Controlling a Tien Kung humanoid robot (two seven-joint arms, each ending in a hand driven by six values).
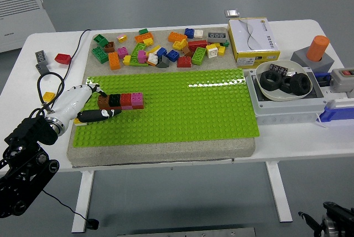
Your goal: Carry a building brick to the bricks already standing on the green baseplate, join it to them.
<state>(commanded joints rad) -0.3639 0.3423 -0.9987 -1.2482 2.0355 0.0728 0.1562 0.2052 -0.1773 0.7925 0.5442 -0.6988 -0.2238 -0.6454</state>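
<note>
A short row of joined bricks [121,101] stands on the green baseplate [182,109] near its left end, running brown, black, red, pink from left to right. My left hand [103,103], white with black fingers, lies at the row's left end. One fingertip [95,88] sits behind the brown brick [103,102]. The thumb [102,115] stretches along the plate in front of the row. The fingers are spread wider than the brick and hold nothing. Only a dark part of my right arm [332,221] shows at the bottom right corner, below the table.
Several loose coloured bricks [160,49] lie in a heap behind the baseplate. A yellow box [253,40], a bowl of black rings [285,82] and an orange cylinder [318,47] stand at the right. A red brick [62,58] and a cable [50,79] lie at the left.
</note>
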